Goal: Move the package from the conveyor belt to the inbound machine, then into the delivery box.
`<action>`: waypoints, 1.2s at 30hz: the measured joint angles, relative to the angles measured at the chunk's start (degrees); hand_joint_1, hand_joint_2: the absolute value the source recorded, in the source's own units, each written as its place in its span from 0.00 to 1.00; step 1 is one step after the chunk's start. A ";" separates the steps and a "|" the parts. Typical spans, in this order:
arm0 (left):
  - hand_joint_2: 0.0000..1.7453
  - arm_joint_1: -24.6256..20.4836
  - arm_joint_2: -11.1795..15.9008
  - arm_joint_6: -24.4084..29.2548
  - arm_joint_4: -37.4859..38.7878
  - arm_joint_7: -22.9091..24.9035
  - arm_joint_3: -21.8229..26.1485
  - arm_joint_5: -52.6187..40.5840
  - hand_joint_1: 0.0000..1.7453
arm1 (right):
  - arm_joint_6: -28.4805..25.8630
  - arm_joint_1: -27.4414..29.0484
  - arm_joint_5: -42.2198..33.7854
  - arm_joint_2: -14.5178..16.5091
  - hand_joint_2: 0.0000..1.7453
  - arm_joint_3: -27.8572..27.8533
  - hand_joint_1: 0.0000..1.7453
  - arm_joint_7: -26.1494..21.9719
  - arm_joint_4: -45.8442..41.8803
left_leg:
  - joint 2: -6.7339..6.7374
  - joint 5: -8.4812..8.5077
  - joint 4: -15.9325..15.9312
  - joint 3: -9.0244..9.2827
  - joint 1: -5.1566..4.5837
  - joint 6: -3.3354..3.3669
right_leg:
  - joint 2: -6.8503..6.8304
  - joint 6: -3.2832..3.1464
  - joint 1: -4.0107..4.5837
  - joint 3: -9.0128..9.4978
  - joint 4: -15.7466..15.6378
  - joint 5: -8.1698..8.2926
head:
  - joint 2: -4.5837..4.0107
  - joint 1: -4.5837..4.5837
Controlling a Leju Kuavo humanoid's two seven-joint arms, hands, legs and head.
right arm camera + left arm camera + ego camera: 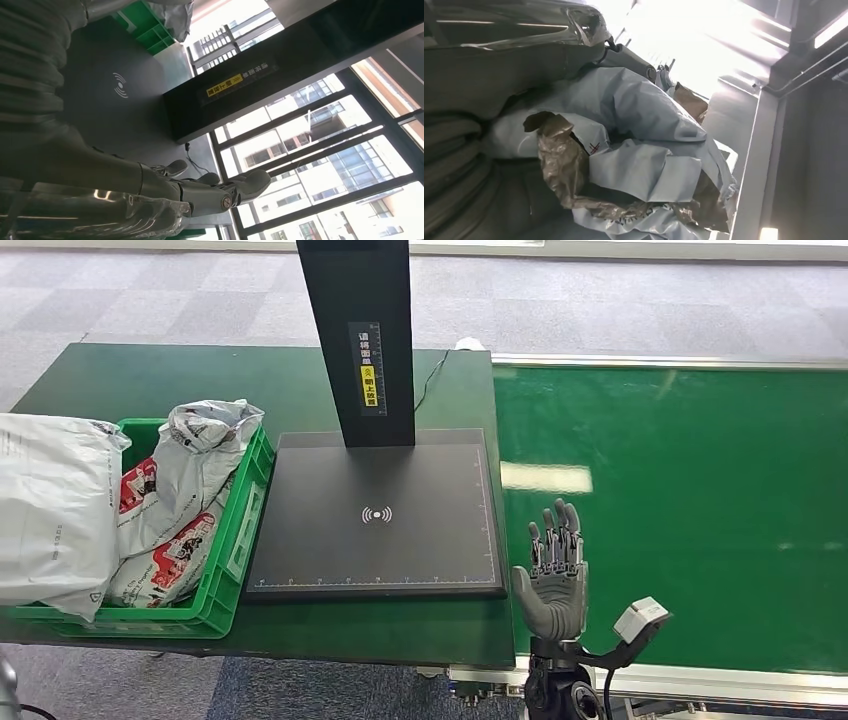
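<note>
Looking down, we see our right robot hand [553,575] spread, holding nothing, over the conveyor belt [700,510]; our left robot hand's state is hidden behind packages [634,150]; two more fill the green delivery box [215,595].

We see the head view evenly lit and sharp, with a pale ceiling-light glare on the conveyor belt [545,477]. In the left wrist view, window light blows out to white behind the dim, soft packages [644,145]. The right wrist view faces bright windows [320,145], leaving the near robot hand [200,192] shadowed and glinting.
</note>
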 joint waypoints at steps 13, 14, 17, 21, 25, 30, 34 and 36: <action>1.00 -26.12 6.63 16.65 0.20 6.61 -20.49 -26.24 1.00 | 0.58 -0.99 0.62 0.35 1.00 -1.02 0.00 0.13 1.06 | 0.05 0.06 0.02 -0.05 0.02 -0.02 | 0.03 -0.05 0.01 -0.03 0.02 0.08 | 0.00 -0.02; 1.00 -27.53 6.97 16.90 0.49 6.84 -21.59 -26.83 1.00 | 0.60 -1.21 0.63 0.35 1.00 -1.11 0.00 0.13 1.27 | 0.05 0.06 0.01 -0.05 0.02 -0.03 | 0.04 -0.05 0.01 -0.04 0.02 0.08 | 0.00 -0.02; 1.00 -29.98 7.55 17.90 1.03 7.01 -23.93 -29.26 1.00 | 0.61 -1.75 0.64 0.35 1.00 -1.38 0.00 0.12 1.84 | 0.04 0.05 0.01 -0.06 0.02 -0.03 | 0.04 -0.05 0.01 -0.07 0.02 0.07 | 0.00 -0.02; 1.00 -31.13 7.91 19.89 1.17 7.00 -26.53 -36.00 1.00 | 0.60 -2.13 0.75 0.36 1.00 -1.57 0.00 0.11 2.44 | 0.02 0.05 0.01 -0.07 0.02 -0.03 | 0.03 -0.06 0.02 -0.07 0.02 0.07 | 0.00 -0.01; 1.00 -31.72 7.96 20.59 1.14 7.03 -28.66 -39.13 1.00 | 0.59 -2.25 0.79 0.36 1.00 -1.60 0.00 0.11 2.89 | 0.04 0.06 0.01 -0.07 0.02 -0.03 | 0.03 -0.06 0.01 -0.05 0.02 0.07 | 0.00 -0.01; 1.00 -31.86 8.39 19.97 1.13 7.98 -30.54 -43.59 1.00 | 0.57 -2.28 0.80 0.36 1.00 -1.62 0.00 0.11 3.22 | 0.02 0.06 0.01 -0.07 0.02 -0.03 | 0.02 -0.06 0.01 -0.06 0.02 0.07 | 0.00 -0.01; 1.00 -30.02 10.68 15.42 0.91 11.14 -34.65 -56.68 1.00 | 0.57 -2.01 1.05 0.39 1.00 -1.88 0.00 0.19 3.04 | 0.04 0.05 0.00 -0.07 0.02 -0.04 | 0.03 -0.06 0.01 -0.06 0.02 0.07 | 0.00 -0.02; 1.00 -27.55 12.49 13.19 0.30 12.57 -37.25 -64.02 1.00 | 0.59 -1.57 1.27 0.40 1.00 -2.11 0.00 0.33 2.67 | 0.10 0.04 -0.01 -0.07 0.01 -0.05 | 0.08 -0.06 0.01 -0.07 0.02 0.07 | 0.00 -0.02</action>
